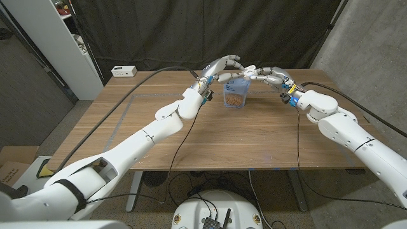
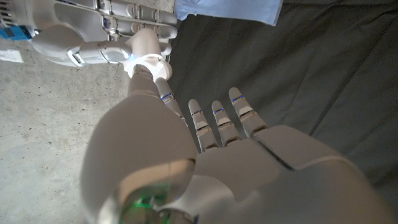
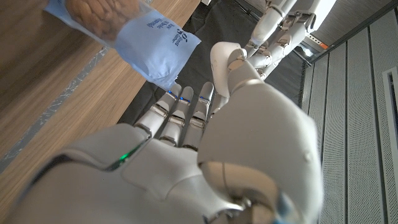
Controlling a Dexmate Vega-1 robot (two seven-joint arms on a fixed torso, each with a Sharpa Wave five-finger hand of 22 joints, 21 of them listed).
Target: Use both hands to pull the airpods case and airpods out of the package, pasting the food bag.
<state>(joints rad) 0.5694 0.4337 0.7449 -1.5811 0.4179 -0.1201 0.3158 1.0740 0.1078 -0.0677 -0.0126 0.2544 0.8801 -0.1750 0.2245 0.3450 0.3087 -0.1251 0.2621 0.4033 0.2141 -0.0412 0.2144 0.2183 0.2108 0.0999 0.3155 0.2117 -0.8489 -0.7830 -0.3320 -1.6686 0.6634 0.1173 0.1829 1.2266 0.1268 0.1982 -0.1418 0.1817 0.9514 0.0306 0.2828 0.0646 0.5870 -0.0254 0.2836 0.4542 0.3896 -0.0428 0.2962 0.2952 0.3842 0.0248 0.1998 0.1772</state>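
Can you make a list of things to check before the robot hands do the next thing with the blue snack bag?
1. Bag standing upright on the table: ok. The blue food bag stands on the wooden table.
2. Left hand at the bag's top: ok. The left hand is up by its top edge.
3. Right hand at the bag's top: ok. The right hand reaches in from the other side.
4. Firm hold on the bag: no, neither hand is gripping it.
5. Bag top sealed: cannot tell.
6. Food inside: ok, brown snacks show through.
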